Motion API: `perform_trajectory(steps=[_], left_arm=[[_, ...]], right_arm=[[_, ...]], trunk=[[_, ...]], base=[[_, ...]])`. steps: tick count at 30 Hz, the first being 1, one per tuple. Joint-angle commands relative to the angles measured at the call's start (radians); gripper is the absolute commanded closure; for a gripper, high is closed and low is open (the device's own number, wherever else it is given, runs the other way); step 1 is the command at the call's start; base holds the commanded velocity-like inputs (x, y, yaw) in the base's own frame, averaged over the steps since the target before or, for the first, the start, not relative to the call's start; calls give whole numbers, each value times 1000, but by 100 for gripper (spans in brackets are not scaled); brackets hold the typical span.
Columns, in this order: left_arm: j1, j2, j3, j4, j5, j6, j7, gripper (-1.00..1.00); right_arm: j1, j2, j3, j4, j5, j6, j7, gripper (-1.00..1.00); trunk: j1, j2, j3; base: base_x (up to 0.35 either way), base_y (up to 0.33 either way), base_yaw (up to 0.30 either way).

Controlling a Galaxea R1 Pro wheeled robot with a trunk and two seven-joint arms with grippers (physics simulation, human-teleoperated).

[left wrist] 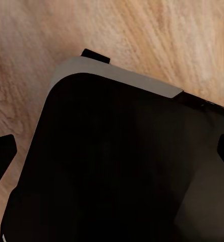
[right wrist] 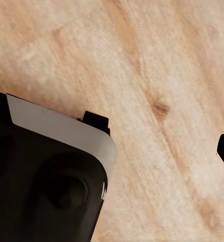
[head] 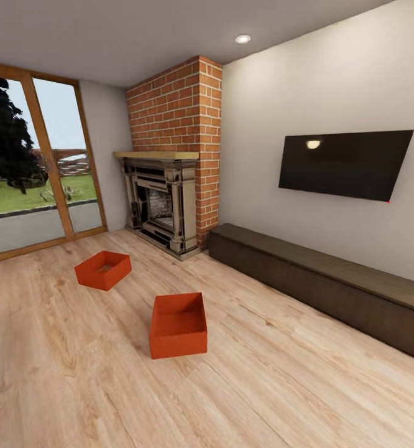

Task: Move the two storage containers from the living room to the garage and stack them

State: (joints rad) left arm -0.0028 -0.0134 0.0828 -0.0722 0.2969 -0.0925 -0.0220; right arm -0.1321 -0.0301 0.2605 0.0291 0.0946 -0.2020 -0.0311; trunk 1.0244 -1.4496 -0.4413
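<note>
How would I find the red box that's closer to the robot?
Find the brick fireplace on the far wall, then look down across the wood floor toward the camera. Two orange-red boxes sit apart; it's the nearer box, not the farther box by the glass doors.

We see a big black body part of the robot [left wrist: 127, 171] with a pale grey edge [left wrist: 117, 75]. Behind it lies the light wood floor [left wrist: 157, 35]. Our left end effector's dark fingertips [left wrist: 2, 156] peek in beside it.
</note>
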Motion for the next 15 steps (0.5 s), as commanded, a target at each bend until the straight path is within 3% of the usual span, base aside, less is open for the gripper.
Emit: perform_trajectory(steps=[1, 4, 10, 15], left_arm=[[0, 0, 8, 0, 2, -2, -2, -100], [0, 0, 8, 0, 1, -2, -2, -100], [0, 0, 8, 0, 1, -3, -2, -100], [0, 0, 8, 0, 1, -3, -2, -100]], right_arm=[[-1, 1, -1, 3, 10, -5, -3, -100], [-1, 2, -1, 3, 9, -6, -4, -100], [-1, 0, -1, 3, 7, -7, -4, -100], [-1, 0, -1, 3, 7, -7, -4, -100]], trunk=[[1, 0, -1], [1, 0, -1], [1, 0, -1], [1, 0, -1]], base=[[322, 0, 0], [322, 0, 86], [322, 0, 237], [322, 0, 79]])
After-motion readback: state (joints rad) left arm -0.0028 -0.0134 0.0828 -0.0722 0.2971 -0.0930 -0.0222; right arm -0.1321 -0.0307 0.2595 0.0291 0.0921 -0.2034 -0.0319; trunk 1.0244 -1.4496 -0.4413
